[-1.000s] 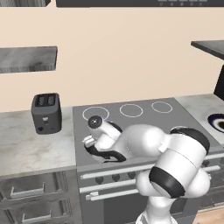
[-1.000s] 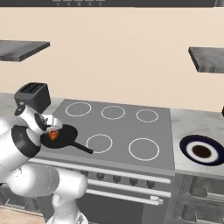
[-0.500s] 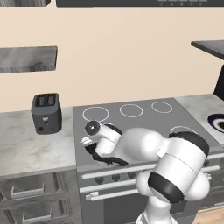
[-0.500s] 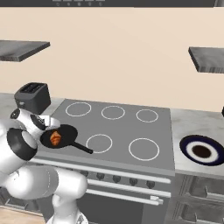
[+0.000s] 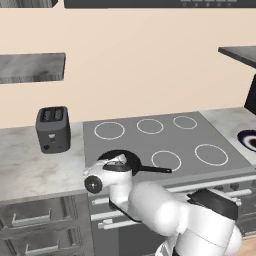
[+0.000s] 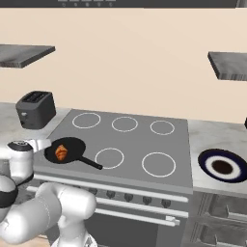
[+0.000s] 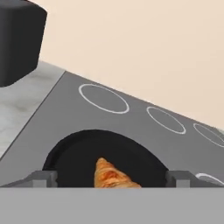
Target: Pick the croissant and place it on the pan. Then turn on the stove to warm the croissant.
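Hand view: the croissant (image 7: 113,176) is seen lying inside the pan (image 7: 74,151) on the stove (image 7: 144,127), jaws spread wide and empty. The pastry is judged light, flaky, probably easily crushed; a gentle mid-body grip is advised.

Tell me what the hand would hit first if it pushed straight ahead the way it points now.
Most likely the croissant, lying in the pan right ahead of the open hand. Depth is hard to judge, so the hand might meet the pan's near rim first.
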